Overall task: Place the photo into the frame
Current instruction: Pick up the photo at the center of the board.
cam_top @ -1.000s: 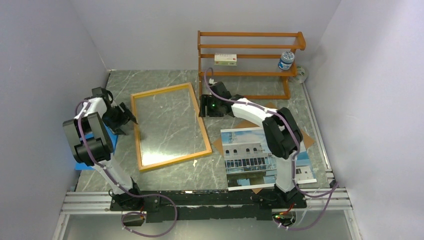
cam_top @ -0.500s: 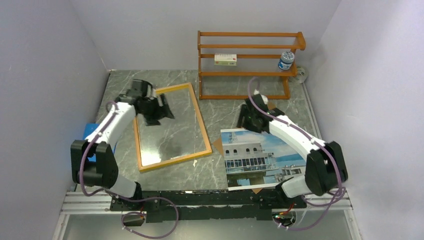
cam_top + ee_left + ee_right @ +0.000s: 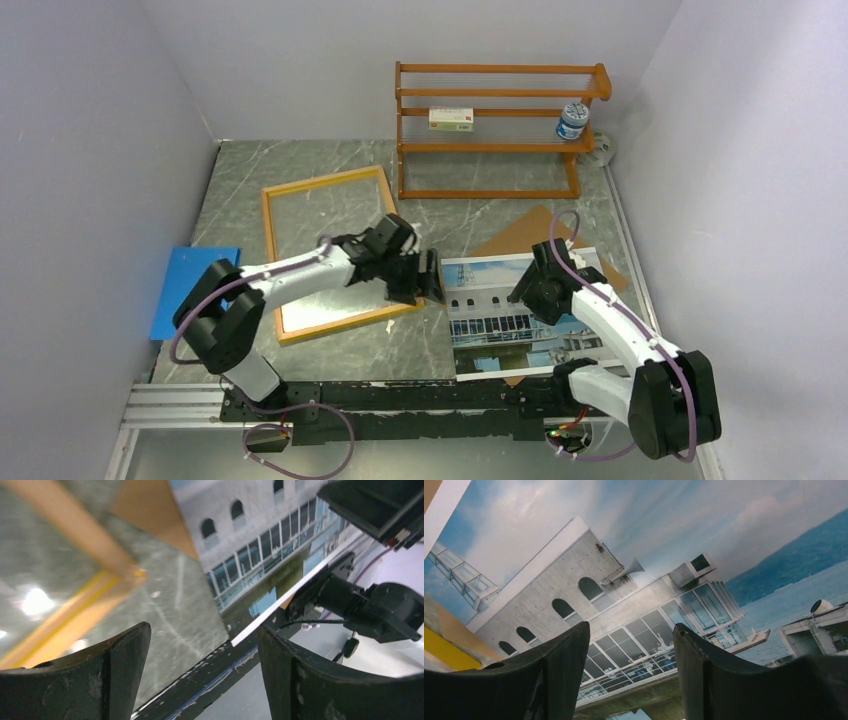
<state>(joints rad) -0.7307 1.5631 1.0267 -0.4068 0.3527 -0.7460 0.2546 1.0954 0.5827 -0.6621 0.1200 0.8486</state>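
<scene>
The frame (image 3: 268,262) lies flat on the table left of centre, wood-coloured side up. The photo (image 3: 487,322) lies picture-up to its right, on a brown backing board (image 3: 522,229). My left gripper (image 3: 427,281) is open and empty, over the gap between the frame's near right corner and the photo's left edge. The left wrist view shows that frame corner (image 3: 80,537), the photo (image 3: 250,545) and the open gripper (image 3: 205,672). My right gripper (image 3: 533,290) is open and empty, low over the photo's middle. The photo (image 3: 649,555) fills the right wrist view behind the gripper (image 3: 631,672).
An orange-brown shelf rack (image 3: 490,148) stands at the back with a small box (image 3: 451,119) and a jar (image 3: 572,120). A blue sheet (image 3: 190,290) lies at the table's left edge. The metal rail (image 3: 420,395) with the arm bases runs along the front. Walls close in left and right.
My left arm has swung from the frame's far left corner to its near right corner, beside the photo. My right arm has pulled back from the photo's far edge to over its middle.
</scene>
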